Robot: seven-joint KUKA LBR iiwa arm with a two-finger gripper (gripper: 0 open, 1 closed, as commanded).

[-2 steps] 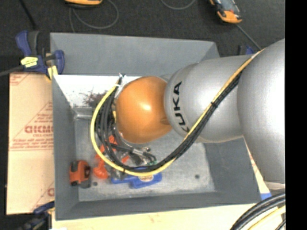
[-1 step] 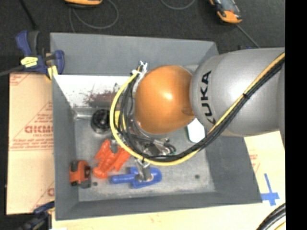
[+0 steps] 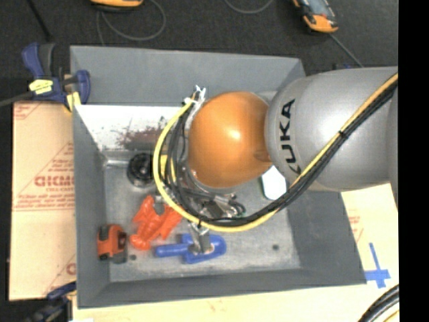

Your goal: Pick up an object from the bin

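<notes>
Close to the near wall of the bin lay a blue plastic piece, and the end effector stood down on its right half. Whether it was clenched or released I could not tell. Left of it sat a small orange-and-black thing. Just behind lay an orange toy. Farther back were a black round part and, to the right, a white piece.

Lettering on the robot arm, and red lettering on the cardboard at the left.
Read "KUKA" in black capitals, running upward on the grey arm link, just right of the orange wrist cover.
</notes>
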